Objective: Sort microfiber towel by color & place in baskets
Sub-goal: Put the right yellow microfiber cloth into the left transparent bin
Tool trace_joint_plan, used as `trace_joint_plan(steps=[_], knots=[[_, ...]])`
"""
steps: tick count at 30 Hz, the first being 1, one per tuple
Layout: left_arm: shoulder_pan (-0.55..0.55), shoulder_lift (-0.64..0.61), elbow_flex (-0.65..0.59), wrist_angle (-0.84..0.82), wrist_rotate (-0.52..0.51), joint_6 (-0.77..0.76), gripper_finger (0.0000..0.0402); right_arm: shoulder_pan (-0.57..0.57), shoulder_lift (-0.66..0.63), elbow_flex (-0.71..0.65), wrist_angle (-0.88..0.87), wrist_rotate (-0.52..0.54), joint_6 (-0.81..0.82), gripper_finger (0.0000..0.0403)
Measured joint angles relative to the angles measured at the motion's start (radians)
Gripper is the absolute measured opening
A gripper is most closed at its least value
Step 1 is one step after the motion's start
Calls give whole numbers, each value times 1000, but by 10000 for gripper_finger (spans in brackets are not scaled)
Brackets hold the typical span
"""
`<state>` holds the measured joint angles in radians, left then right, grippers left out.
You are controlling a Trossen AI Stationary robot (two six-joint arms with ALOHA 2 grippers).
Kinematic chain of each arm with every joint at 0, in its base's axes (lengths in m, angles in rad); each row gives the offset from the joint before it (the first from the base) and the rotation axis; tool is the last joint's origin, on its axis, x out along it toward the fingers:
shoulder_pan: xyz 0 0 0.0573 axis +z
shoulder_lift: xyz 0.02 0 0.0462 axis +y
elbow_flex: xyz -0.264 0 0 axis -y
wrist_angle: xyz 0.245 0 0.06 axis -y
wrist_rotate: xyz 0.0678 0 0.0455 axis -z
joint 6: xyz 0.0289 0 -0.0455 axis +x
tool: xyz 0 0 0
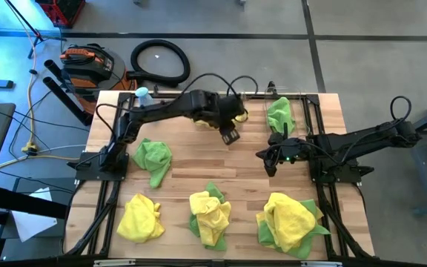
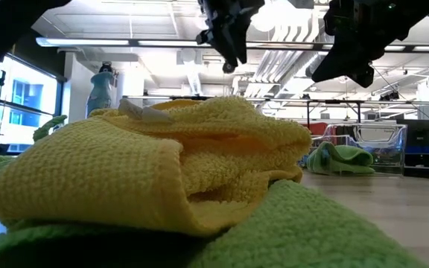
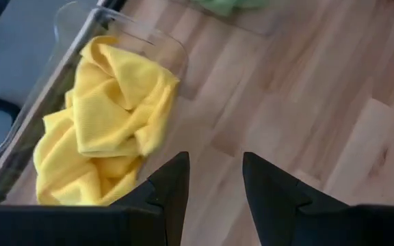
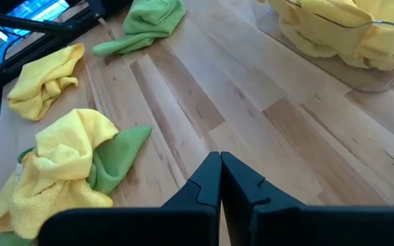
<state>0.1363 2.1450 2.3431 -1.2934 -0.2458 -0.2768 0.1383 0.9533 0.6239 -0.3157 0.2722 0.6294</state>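
Two clear baskets stand at the table's far side. One basket (image 1: 237, 113) (image 3: 67, 27) holds a crumpled yellow towel (image 3: 104, 123); the other (image 1: 280, 115) (image 2: 382, 145) holds a green towel (image 2: 341, 158). My left gripper (image 1: 229, 135) (image 3: 214, 179) is open and hovers just near of the yellow basket, holding nothing. My right gripper (image 1: 267, 160) (image 4: 221, 171) is shut and empty above the table's middle right. Loose on the table lie a green towel (image 1: 153, 158) (image 4: 149, 19), a yellow towel (image 1: 141, 217) (image 4: 46, 82) and two yellow-on-green piles (image 1: 210, 215) (image 1: 288, 221).
A clear water bottle with a blue cap (image 1: 143, 94) stands at the far left corner. Bare wood (image 1: 221, 167) lies between the baskets and the near row of towels. The arm bases sit at the left (image 1: 102, 159) and right (image 1: 339, 167) sides.
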Motion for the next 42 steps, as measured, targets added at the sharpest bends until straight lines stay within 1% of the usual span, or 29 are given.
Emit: trace_joint_plan(steps=[4, 7, 11, 16, 19, 23, 27, 31, 34, 38, 42], knots=[[-69, -22, -54, 31, 1, 0, 126, 0, 0, 0, -2, 0, 0, 0], [-125, -57, -167, 136, 3, -21, 126, 0, 0, 0, -2, -11, 0, 0], [-189, -136, -400, 327, 4, -101, 126, 0, 0, 0, -2, -42, 4, 0], [-248, -307, -731, 555, 17, -238, 126, 0, 0, 0, -2, -93, 30, 0], [-286, -425, -910, 707, 14, -268, 126, 0, 0, 0, -1, -114, 52, 0], [-335, -568, -1120, 862, 7, -272, 126, 0, 0, 0, 1, -127, 77, 0], [-370, -705, -1294, 975, 7, -273, 126, 40, 0, 0, 0, -114, 150, 0], [-394, -837, -1449, 1074, 12, -280, 126, 114, 4, 15, -18, -34, 275, 0], [-410, -938, -1545, 1126, 13, -280, 126, 174, 19, 72, -117, 14, 362, 0], [-425, -1062, -1643, 1136, 16, -271, 126, 250, 67, 205, -370, 52, 514, 0], [-426, -1172, -1706, 1135, 32, -239, 126, 320, 154, 358, -622, 69, 686, 0]])
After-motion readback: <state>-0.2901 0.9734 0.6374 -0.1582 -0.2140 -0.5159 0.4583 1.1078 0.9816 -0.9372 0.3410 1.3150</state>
